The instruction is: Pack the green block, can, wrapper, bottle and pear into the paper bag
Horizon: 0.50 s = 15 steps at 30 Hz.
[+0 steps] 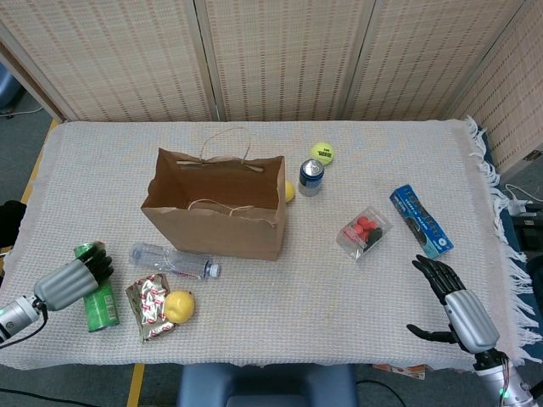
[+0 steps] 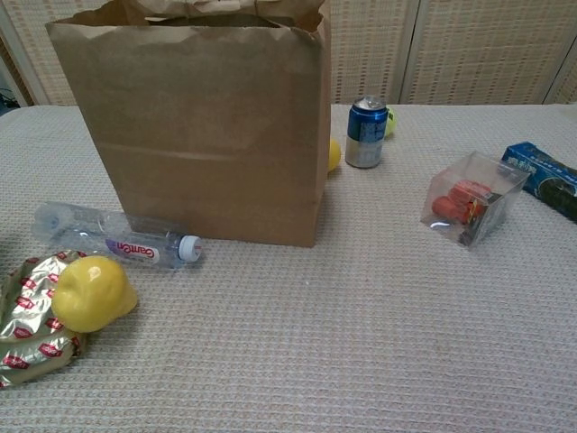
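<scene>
The green block lies at the table's front left, and my left hand grips its upper part with fingers curled over it. To its right the yellow pear rests on the crinkled wrapper. The clear bottle lies in front of the open paper bag. Right of the bag stands the can. My right hand hovers open at the front right, holding nothing. Neither hand shows in the chest view.
A tennis ball sits behind the can. A yellow object peeks from behind the bag. A clear box of red items and a blue packet lie on the right. The table's fringed right edge is close to my right hand.
</scene>
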Tool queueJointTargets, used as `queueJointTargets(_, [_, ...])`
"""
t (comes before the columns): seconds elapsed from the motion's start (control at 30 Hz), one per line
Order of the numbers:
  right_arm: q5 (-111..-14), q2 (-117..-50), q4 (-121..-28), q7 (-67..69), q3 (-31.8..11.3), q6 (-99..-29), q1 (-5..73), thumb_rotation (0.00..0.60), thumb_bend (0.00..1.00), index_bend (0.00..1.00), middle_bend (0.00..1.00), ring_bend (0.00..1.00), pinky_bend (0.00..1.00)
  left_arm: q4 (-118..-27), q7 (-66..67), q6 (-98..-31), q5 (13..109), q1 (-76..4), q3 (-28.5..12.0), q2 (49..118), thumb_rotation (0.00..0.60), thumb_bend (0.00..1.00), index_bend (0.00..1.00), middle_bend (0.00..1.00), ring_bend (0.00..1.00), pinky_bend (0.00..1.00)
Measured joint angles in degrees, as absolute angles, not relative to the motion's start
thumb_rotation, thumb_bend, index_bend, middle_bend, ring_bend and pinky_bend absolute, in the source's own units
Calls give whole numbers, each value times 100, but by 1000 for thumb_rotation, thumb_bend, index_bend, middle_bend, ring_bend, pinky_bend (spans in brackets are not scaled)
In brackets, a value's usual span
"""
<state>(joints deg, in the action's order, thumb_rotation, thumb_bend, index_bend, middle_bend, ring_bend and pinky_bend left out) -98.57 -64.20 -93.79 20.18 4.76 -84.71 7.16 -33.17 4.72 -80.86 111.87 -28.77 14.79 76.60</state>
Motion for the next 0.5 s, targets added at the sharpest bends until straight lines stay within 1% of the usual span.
queueJointTargets(0.13, [-9852,-6418,-9390,2007,476,-8466,714,600,15,0,0,0,59,-3428,429,-8225,10655,-2780,1063,7520,600,638,720,655,601,680])
queueJointTargets(0.3, [-9841,-6413,-9408,1980,477,-8455,711,600,15,0,0,0,60,-3771,294,-8281,9680,-2629,331,7412,600,638,721,663,608,693])
queueJointTargets(0.5, [-9843,-6418,-9402,1958,478,-8445,711,600,15,0,0,0,59,-4731,242,-8268,8519,-2500,-602,7302,600,637,722,668,611,694])
